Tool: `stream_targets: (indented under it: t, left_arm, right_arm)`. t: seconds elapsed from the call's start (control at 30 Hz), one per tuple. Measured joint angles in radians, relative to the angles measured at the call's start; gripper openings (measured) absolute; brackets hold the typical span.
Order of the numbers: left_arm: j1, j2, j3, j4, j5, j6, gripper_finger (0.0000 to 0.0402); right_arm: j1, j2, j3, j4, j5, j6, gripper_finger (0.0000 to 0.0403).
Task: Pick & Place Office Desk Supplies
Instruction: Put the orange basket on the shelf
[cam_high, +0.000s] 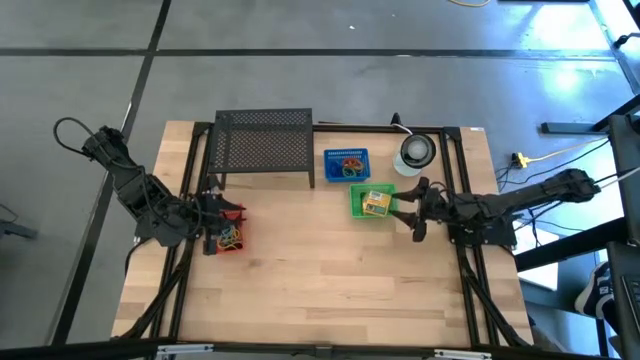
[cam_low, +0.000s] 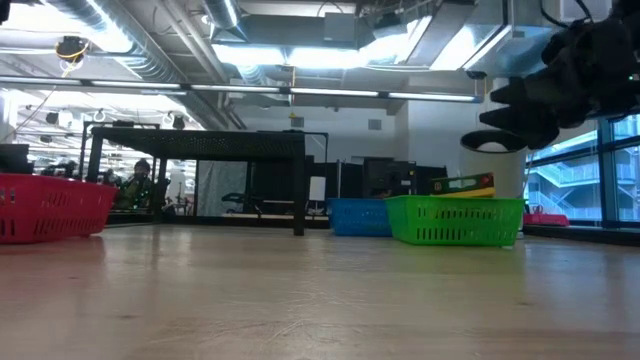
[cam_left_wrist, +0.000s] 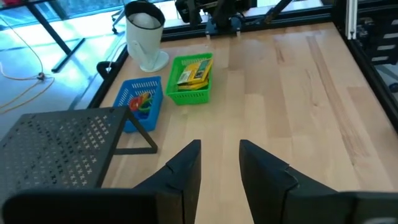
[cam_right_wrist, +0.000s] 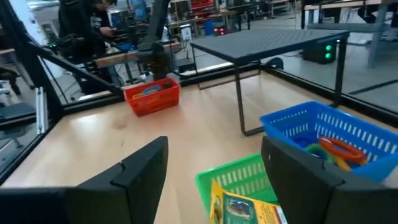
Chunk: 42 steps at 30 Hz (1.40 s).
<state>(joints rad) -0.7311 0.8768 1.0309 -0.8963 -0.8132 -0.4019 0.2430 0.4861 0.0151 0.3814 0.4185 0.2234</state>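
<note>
From above, the supplies sit sorted: rubber bands in the red basket (cam_high: 229, 235) under the left gripper (cam_high: 212, 215), loops in the blue basket (cam_high: 346, 165), yellow-green boxes (cam_high: 377, 203) in the green basket (cam_high: 357, 205) beside the right gripper (cam_high: 416, 210). Both wrist views show open, empty jaws, so placing looks finished; next likely calls for retreating clear of the table (cam_high: 330, 290).

Past my pincers I see a grey tiled floor (cam_high: 420, 30), ceiling strip lights (cam_low: 300, 92) and ducts (cam_low: 130, 50), big windows (cam_low: 570, 180), far workbenches (cam_right_wrist: 261, 6)
</note>
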Motion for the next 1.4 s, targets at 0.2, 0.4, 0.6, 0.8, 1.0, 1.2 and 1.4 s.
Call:
stream_targets:
  t: [0.2, 0.4, 0.6, 0.8, 1.0, 1.2, 1.4]
  left_arm:
    - [0.0, 0.0, 0.0, -0.029, 0.003, -0.061, 0.0104]
    - [0.0, -0.086, 0.0, -0.143, 0.004, -0.156, 0.0102]
    - [-0.016, -0.281, -0.052, -0.125, -0.046, -0.213, 0.0106]
    - [-0.02, -0.471, -0.254, 0.007, -0.081, -0.141, 0.0105]
    - [-0.02, -0.664, -0.389, 0.135, -0.097, -0.027, 0.0103]
    - [-0.02, -0.829, -0.54, 0.258, -0.095, 0.016, 0.0103]
    - [-0.02, -0.872, -0.624, 0.397, -0.067, 0.109, 0.0107]
  right_arm:
    - [-0.081, -0.007, 0.0, 0.0, -0.135, 0.0, 0.026]
    - [-0.099, -0.002, 0.001, -0.027, -0.126, 0.001, 0.026]
    - [-0.097, -0.001, 0.002, -0.048, -0.124, 0.031, 0.026]
    - [-0.097, -0.001, 0.002, -0.045, -0.124, 0.032, 0.026]
    - [-0.097, -0.001, 0.002, -0.045, -0.123, 0.025, 0.026]
    - [-0.097, -0.001, 0.002, -0.053, -0.12, -0.001, 0.026]
    - [-0.097, -0.001, 0.002, -0.053, -0.12, -0.024, 0.026]
